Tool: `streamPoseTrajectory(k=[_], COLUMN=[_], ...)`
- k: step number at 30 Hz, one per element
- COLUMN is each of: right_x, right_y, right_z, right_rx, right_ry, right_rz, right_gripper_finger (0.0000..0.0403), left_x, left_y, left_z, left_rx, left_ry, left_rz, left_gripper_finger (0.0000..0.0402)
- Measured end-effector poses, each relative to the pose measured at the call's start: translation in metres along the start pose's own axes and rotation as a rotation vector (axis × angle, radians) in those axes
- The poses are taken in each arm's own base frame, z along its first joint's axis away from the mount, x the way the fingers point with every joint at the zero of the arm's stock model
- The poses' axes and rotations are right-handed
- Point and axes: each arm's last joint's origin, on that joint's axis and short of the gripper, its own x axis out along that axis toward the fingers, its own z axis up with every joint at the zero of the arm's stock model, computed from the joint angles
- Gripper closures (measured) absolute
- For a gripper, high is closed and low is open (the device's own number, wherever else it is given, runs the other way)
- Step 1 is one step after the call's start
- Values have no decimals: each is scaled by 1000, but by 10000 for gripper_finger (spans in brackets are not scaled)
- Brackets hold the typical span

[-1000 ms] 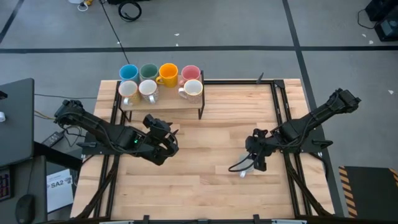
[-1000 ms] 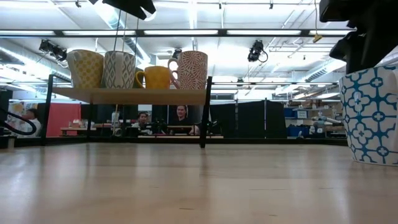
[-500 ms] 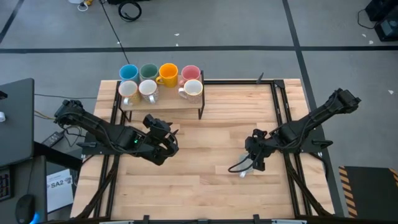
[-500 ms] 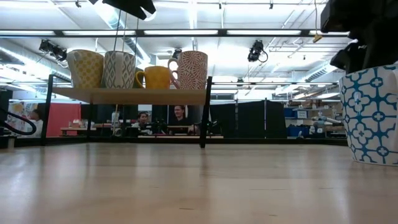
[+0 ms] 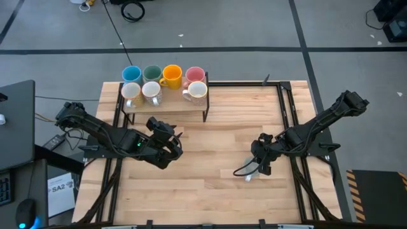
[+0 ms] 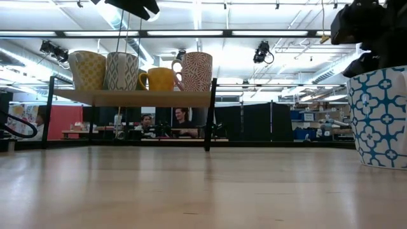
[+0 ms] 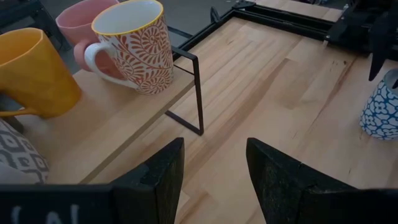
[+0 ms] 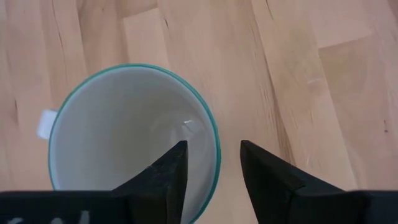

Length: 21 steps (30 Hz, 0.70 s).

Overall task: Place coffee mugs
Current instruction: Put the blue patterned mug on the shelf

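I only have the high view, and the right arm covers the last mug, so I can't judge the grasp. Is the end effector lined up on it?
Observer: In the right wrist view, the right end effector straddles the mug at its teal rim, one finger inside, one outside, jaws open.
Operator: Is it upright?
Observer: Yes. The low view shows it standing upright on the table, white with a blue pattern.
Operator: Is the left arm carrying anything?
Observer: No. The left end effector is open and empty, facing the rack.

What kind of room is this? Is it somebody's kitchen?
Probably not a kitchen; it looks like a robot lab or workshop. Two dark robot arms work at a pale wooden table, long ceiling strip lights hang over black partition screens, and people sit at desks behind.
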Motion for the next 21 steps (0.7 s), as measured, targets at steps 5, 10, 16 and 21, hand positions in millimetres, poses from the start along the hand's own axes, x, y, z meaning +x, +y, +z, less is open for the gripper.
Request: streamPoseTrajectory(k=[5,10,16,21], right_x=[0,0,0,0], right_y=[0,0,0,1], right_z=[0,0,0,1], right_rx=[9,9,9,11], right_ry=[-1,-2,1,-12], right_rz=[2,3,0,9], right_gripper_finger=[274,316,370,377], left_x=[0,0,0,0], left_y=[0,0,0,0], left_z=[0,0,0,0], left_rx=[-4,-3,-3,-4], left_ry=[-2,-2,-2,-2], left_rz=[-2,-2,-2,-2], left_gripper_finger=[221,221,221,221])
